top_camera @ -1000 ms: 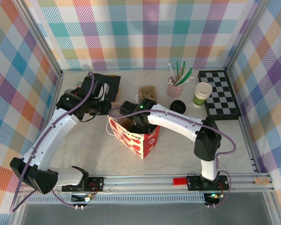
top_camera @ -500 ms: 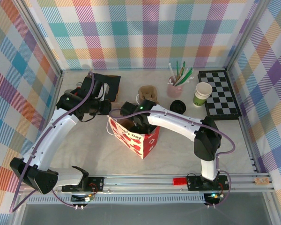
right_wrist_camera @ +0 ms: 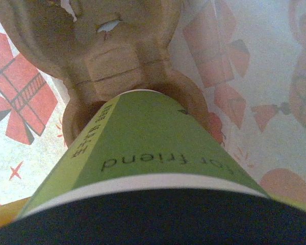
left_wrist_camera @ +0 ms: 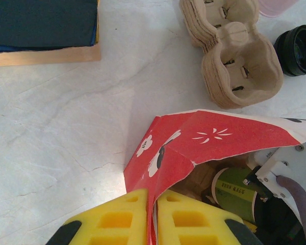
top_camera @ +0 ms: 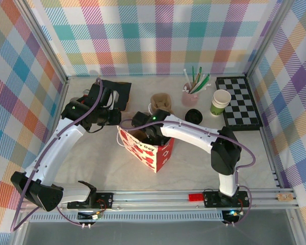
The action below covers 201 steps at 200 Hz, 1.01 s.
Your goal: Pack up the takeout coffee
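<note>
The takeout coffee (right_wrist_camera: 143, 148), a green paper cup with a black lid, stands inside the red paper bag (top_camera: 155, 153), its base in a socket of a brown pulp cup carrier (right_wrist_camera: 112, 56). My right gripper (top_camera: 151, 131) reaches down into the bag and is shut on the cup near its lid, with yellow pads at both lower corners of the right wrist view. The left wrist view shows the cup's green side (left_wrist_camera: 237, 191) through the bag's mouth. My left gripper (left_wrist_camera: 152, 214) is shut on the bag's upper left edge (left_wrist_camera: 158, 173), and it shows from above (top_camera: 115, 118) beside the bag.
Spare pulp carriers (top_camera: 160, 100) lie behind the bag, with a loose black lid (top_camera: 193, 115) to their right. A lidless green cup (top_camera: 220, 102), a pink cup of straws (top_camera: 189, 96) and a checkerboard (top_camera: 238, 102) stand at the back right. A dark pad (top_camera: 117, 92) lies back left.
</note>
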### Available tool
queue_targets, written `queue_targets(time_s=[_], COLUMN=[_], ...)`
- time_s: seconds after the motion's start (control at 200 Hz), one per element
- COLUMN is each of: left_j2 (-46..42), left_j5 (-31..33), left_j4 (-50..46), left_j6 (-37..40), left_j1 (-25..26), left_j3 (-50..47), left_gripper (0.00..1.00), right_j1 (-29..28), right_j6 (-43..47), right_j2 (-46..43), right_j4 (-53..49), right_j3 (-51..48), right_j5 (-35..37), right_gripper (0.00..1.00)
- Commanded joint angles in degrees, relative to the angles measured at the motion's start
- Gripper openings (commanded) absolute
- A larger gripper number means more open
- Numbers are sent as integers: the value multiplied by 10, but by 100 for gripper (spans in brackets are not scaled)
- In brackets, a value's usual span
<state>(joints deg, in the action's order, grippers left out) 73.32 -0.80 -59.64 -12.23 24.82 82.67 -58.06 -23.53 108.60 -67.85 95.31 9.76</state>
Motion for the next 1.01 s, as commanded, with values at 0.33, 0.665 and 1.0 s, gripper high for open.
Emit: queue_targets(time_s=[0.33, 0.665, 1.0], left_j2=[-11, -11, -12], left_j5=[7, 7, 8], left_j4=[6, 7, 5], left_j6=[-4, -4, -4], left_j1=[-7, -7, -8], left_j3=[14, 15, 17], left_gripper=[13, 13, 13], right_j1=[5, 6, 5], right_j6=[-6, -9, -9], right_j2=[-1, 0, 1], right_j4=[14, 28, 36], right_j3=[-18, -33, -42], right_j5=[-2, -6, -7], right_gripper=[42, 43, 42])
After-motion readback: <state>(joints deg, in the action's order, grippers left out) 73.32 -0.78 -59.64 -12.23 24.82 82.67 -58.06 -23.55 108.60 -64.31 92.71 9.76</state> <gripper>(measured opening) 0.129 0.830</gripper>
